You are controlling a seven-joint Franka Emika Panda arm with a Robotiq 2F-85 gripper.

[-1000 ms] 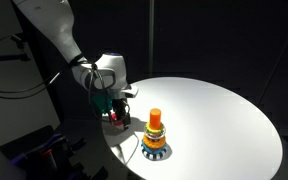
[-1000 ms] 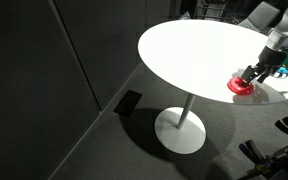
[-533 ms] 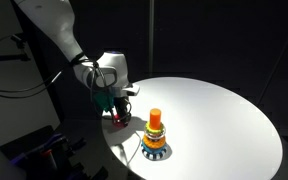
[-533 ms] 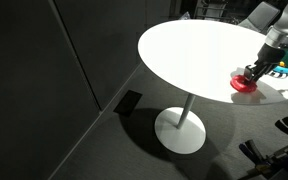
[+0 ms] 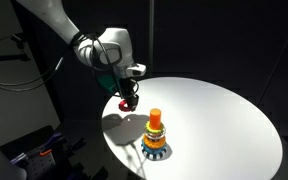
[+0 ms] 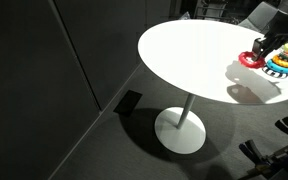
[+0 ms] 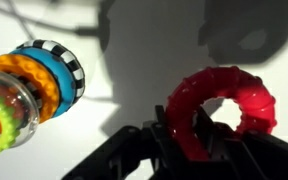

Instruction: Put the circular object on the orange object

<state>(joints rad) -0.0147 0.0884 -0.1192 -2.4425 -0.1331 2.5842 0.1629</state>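
My gripper [image 5: 127, 97] is shut on the circular object, a red ring [image 5: 125, 103], and holds it in the air above the white table [image 5: 214, 120]. The orange object, a short peg [image 5: 155, 118], rises from a stack of orange, yellow and blue rings a little to the right of the ring and lower. In an exterior view the ring [image 6: 250, 60] hangs under the gripper [image 6: 257, 52] just left of the stack [image 6: 281, 66]. The wrist view has the ring [image 7: 234, 90] clamped on its left side between the fingers [image 7: 154, 140], with the stack [image 7: 29, 85] at the far left.
The round white table stands on a single pedestal with a round foot [image 6: 180, 130]. The table's near edge [image 5: 124, 155] runs close below the stack. Dark curtains surround the scene, and the ring's shadow [image 6: 246, 94] lies on the tabletop.
The gripper has shut on the red ring, lifted it off the table and carried it up and toward the stacking toy.
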